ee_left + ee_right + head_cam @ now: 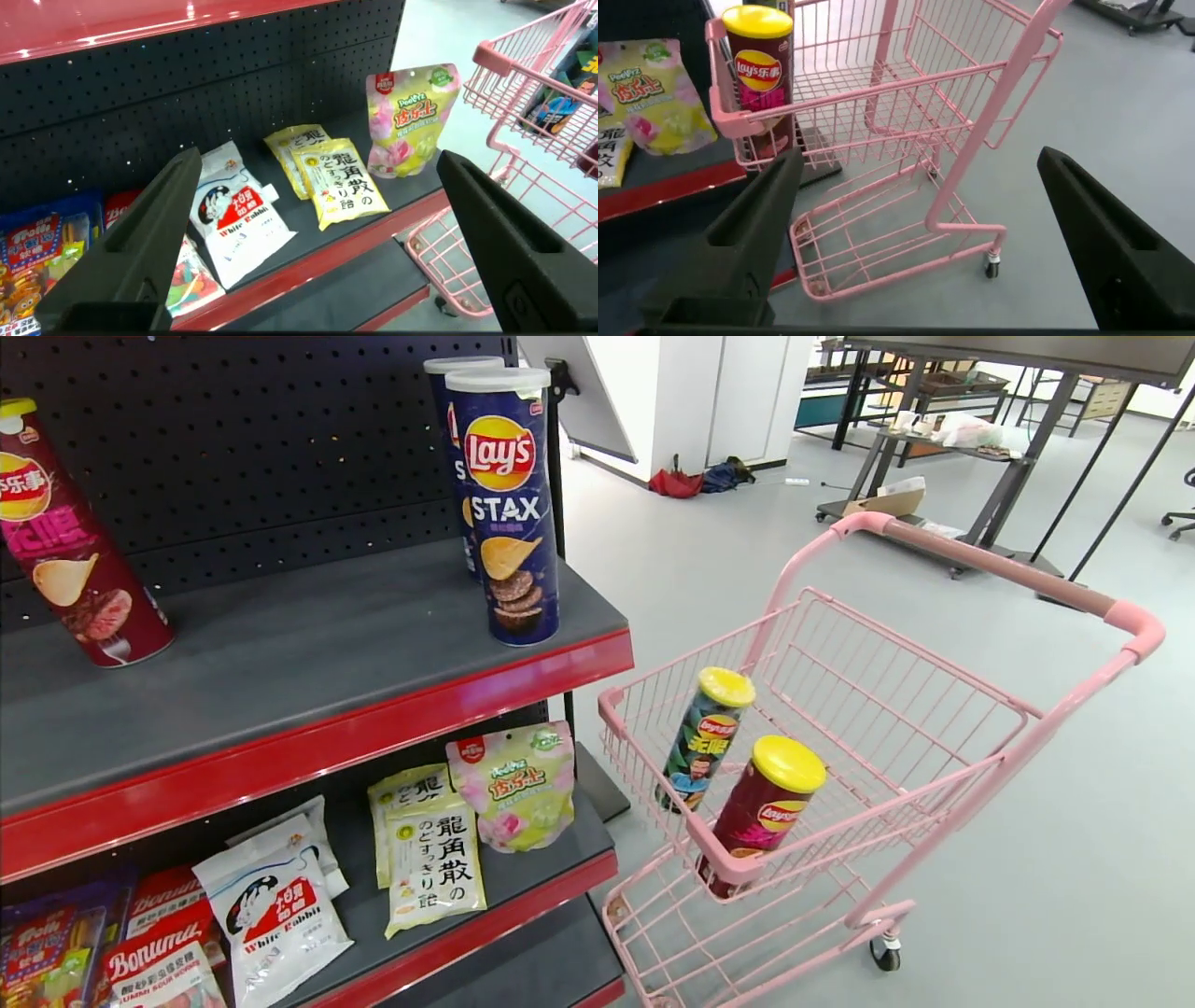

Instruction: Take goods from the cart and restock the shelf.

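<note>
Spread wide and holding nothing, the right fingers (pixel 747 233) face the pink cart (pixel 878 89) from low at its front. The maroon can (pixel 758 65) stands ahead of them in the basket's corner nearest the shelf (pixel 280 653). It is off toward the shelf side of their gap, not between them. Its long axis is roughly upright, yellow lid on top. A green can (pixel 705 737) leans just behind it. The left fingers (pixel 140 233), equally spread and empty, point at the snack bags (pixel 336 177) on the lower shelf, so the right arm looks the nearer. The basket's rim and wire wall cross the can's body, so a grasp likely has to come over the rim. Two blue cans (pixel 509 504) already stand on the upper shelf.
</note>
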You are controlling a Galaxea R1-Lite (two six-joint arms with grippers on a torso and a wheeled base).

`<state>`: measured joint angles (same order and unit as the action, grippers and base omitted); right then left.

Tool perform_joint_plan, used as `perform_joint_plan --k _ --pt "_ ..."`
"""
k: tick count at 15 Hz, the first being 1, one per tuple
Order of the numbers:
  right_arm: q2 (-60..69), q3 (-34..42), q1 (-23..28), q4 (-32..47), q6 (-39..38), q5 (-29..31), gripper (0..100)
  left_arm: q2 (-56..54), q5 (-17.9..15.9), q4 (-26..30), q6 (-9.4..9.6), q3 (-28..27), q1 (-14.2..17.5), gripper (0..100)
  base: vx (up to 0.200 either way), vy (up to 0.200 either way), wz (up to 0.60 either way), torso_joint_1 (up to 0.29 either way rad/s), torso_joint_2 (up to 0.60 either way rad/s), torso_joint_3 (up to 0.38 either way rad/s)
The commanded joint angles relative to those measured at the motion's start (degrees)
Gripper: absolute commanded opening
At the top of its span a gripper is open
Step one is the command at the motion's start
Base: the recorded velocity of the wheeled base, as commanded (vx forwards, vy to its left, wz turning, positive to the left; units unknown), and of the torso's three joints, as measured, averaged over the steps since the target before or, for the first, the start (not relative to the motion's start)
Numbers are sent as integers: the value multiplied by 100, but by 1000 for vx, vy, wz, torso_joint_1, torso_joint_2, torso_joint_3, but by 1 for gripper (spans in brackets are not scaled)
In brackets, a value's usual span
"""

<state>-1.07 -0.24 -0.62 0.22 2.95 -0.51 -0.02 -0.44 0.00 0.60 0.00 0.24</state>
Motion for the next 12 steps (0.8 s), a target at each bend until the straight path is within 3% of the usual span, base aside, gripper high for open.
perform_joint_plan --k 1,2,3,4,5,6,8,12 --pt "-25 -11 -8 -13 21 -37 100 2 0 0 -7 0 2 100 0 0 0 0 0 0" --pt "-578 -942 -70 -75 -137 -406 100 2 0 0 -7 0 2 100 0 0 0 0 0 0" --pt "-2433 -2586 -114 -110 -858 -573 100 2 0 0 2 0 2 100 0 0 0 0 0 0" --pt "-3531 -3764 -166 -110 -1367 -678 100 2 0 0 2 0 2 100 0 0 0 0 0 0" --pt "-3892 -4106 -254 -110 -1297 -810 100 2 -9 0 2 0 2 100 0 0 0 0 0 0" --pt "-4718 -4159 -535 -224 -761 -1144 100 2 -44 0 11 0 2 100 0 0 0 0 0 0" --pt "-5658 -3403 -650 -848 -761 -1206 100 2 -35 0 -7 0 2 100 0 0 0 0 0 0" --pt "-7469 -1461 -1124 -3889 -831 -1619 100 2 -35 0 -7 0 2 100 0 0 0 0 0 0"
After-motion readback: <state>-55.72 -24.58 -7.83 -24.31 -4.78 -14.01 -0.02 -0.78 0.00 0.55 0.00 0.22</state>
